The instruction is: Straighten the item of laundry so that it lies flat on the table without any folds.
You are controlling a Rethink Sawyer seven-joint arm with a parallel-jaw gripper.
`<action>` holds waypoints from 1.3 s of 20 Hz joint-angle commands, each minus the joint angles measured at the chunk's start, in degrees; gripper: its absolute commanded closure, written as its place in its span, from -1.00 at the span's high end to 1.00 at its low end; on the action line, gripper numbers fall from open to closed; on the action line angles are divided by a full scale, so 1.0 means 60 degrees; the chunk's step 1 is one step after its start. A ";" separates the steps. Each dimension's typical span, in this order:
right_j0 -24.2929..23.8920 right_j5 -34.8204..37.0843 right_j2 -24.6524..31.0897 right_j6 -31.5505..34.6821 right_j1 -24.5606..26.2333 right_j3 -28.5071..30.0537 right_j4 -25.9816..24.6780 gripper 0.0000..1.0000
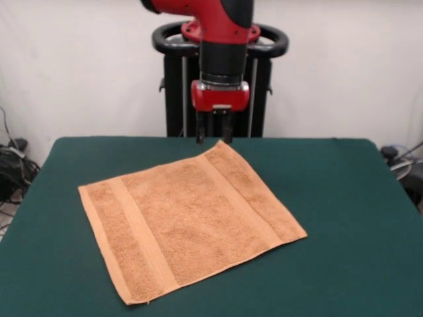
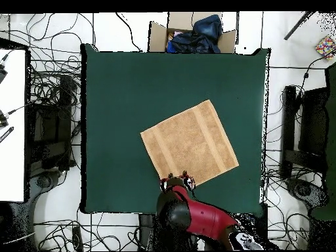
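The orange-tan towel [image 1: 188, 221] lies spread out flat on the dark green table [image 1: 344, 218], turned like a diamond, with two woven bands running across it. No folds show in it. In the overhead view the towel [image 2: 189, 143] sits a little right of the table's [image 2: 118, 98] middle. My gripper [image 1: 214, 136] hangs just above the towel's far corner, its two dark fingers spread wide apart with nothing between them. From overhead the gripper [image 2: 177, 178] sits over the towel's corner nearest the robot.
A cardboard box [image 2: 190, 36] with dark cloth in it stands beyond the table's far edge in the overhead view. Cables cover the floor around the table. A white surface [image 2: 12, 125] lies at the left.
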 commanded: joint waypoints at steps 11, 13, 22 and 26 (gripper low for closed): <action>-0.0289 0.1585 0.1311 0.1778 -0.1013 -0.1241 0.0270 1.00; -0.0400 0.1591 0.1421 0.1777 -0.1025 -0.1251 0.0249 1.00; -0.0764 0.2322 0.1855 0.1298 -0.0938 -0.1808 0.0204 1.00; -0.0757 0.2629 0.1805 0.1189 -0.1003 -0.1966 0.0165 1.00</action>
